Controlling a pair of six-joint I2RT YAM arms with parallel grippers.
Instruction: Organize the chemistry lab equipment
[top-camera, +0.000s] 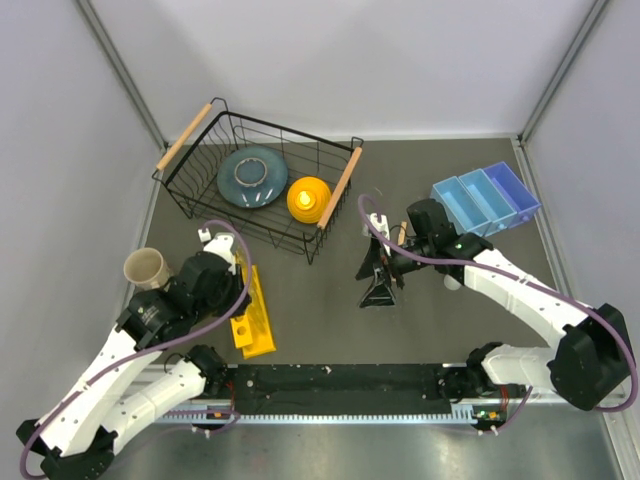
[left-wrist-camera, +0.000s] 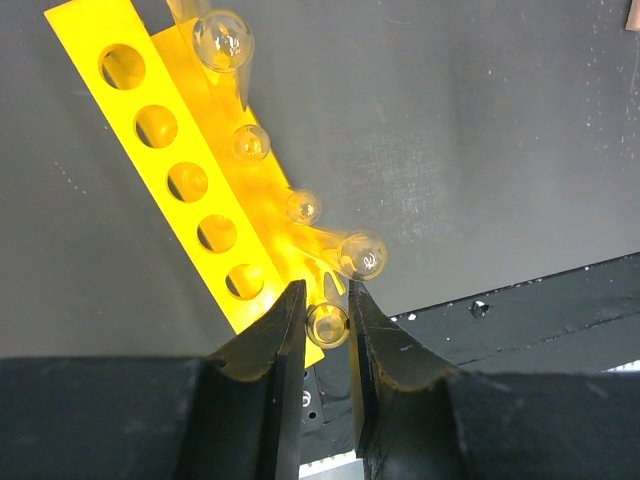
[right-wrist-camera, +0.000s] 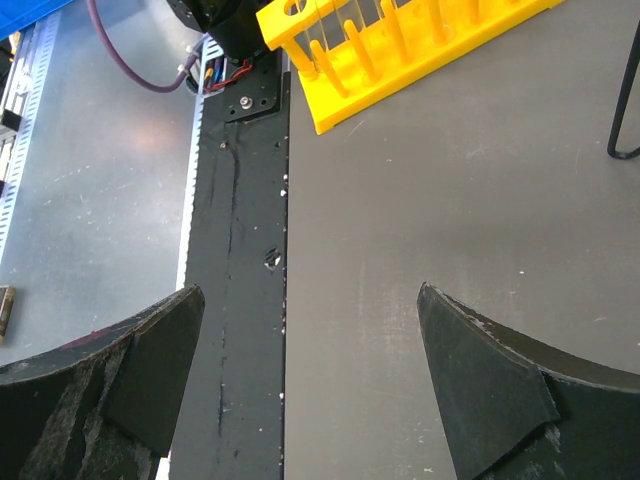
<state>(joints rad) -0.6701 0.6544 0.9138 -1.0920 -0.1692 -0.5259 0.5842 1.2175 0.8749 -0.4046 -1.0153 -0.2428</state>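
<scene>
Left hand was clamped on a glass tube at the rack's near end, beside its last hole. Right hand gaped wide over bare bench, apart from the rack.

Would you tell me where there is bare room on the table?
Bare mat lies between the yellow rack and the right gripper, and between the wire basket and the blue bins. It is crowded around the left gripper, its glass tube, rack and cup.

Bright, even light; soft shadows.
</scene>
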